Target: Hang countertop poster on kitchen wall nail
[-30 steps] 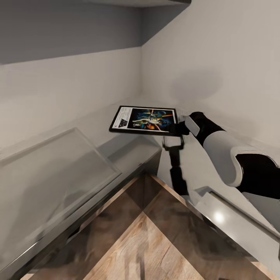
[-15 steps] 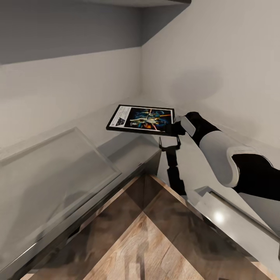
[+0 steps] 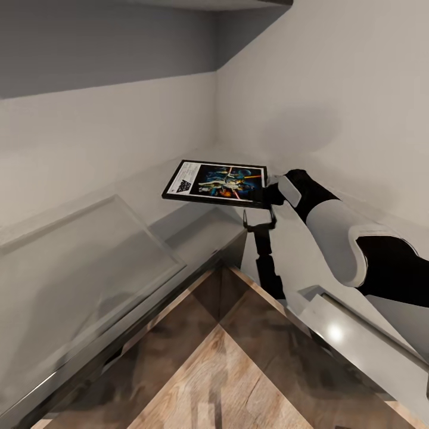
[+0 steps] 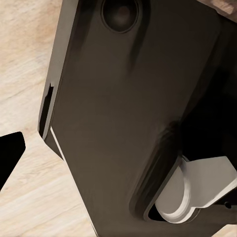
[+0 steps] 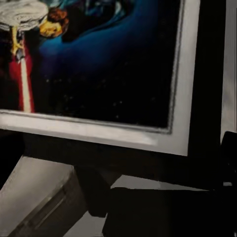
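One poster [image 3: 216, 183] lies on the grey surface [image 3: 190, 232] in the corner, barely shifted from half a second ago and a little further left than a second ago. My right gripper [image 3: 266, 195] is at its right end, fingers open.

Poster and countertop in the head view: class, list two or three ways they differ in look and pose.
The poster is a black-framed colourful picture; the countertop is plain light grey. The poster lies loose on the countertop, not held by the right gripper; the countertop lies level and fixed above dark cabinet fronts. Both are flat.
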